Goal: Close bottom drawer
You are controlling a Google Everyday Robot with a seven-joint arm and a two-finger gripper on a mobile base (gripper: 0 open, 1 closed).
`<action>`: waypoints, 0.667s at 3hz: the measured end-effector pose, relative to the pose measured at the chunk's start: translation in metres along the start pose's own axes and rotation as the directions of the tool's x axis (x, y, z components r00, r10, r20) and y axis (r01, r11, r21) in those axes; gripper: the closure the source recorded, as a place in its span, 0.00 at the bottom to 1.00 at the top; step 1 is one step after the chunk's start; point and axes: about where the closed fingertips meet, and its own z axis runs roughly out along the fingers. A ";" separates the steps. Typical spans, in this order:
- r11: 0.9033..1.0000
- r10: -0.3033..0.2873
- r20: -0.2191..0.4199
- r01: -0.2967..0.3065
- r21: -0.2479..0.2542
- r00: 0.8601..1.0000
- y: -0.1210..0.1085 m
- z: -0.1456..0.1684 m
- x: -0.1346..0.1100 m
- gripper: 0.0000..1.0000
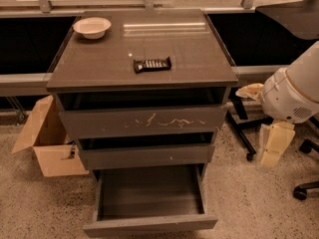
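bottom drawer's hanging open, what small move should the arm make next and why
Probably swing the gripper down and to the left, toward the front panel of the bottom drawer. That drawer is pulled far out, while the gripper hangs off to the right of the cabinet, touching nothing. It likely has to get in front of the panel before any push can close it.
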 end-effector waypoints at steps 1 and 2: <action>0.999 -0.004 0.025 0.005 -0.045 1.000 0.002 0.019 0.003 0.00; 0.983 -0.048 0.081 0.062 -0.171 0.996 0.020 0.096 0.013 0.00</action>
